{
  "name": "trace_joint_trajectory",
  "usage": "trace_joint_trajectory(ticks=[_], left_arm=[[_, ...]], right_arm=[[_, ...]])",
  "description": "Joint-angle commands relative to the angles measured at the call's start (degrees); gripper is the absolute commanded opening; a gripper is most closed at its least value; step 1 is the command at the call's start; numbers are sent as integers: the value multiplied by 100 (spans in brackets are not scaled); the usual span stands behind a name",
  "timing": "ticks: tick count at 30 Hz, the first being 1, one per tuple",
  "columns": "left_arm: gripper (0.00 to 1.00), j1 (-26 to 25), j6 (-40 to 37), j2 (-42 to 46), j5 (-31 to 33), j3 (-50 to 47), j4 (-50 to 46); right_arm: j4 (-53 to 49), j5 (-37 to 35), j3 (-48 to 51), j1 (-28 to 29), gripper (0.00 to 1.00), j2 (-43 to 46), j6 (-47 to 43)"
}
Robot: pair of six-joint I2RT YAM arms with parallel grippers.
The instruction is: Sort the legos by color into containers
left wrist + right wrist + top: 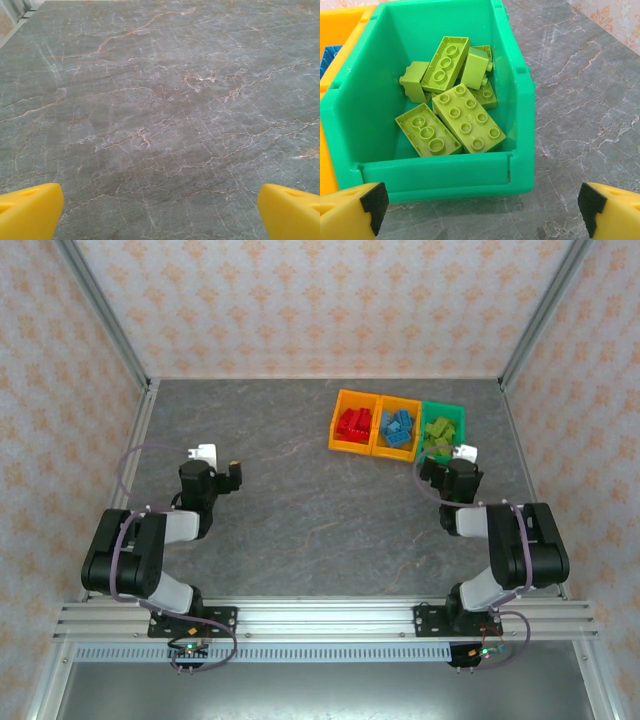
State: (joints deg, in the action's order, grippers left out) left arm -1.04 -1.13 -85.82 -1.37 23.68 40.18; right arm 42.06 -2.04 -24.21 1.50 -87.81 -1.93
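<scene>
Sorting appears complete: red legos [352,424] in the left orange bin [356,395], blue legos [398,427] in the middle orange bin [400,401], yellow-green legos [465,117] in the green bin [520,100]; left gripper [160,212] and right gripper [480,205] spread wide, holding nothing.

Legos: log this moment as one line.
legos: sorted by color in bins | left gripper: open, empty | right gripper: open, empty, facing green bin
</scene>
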Motion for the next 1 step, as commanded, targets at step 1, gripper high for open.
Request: trace_joint_trajectory(ticks=[1], left_arm=[[100,-19,20,-8,198,102,209]], right_arm=[[197,64,14,0,99,89,-97]])
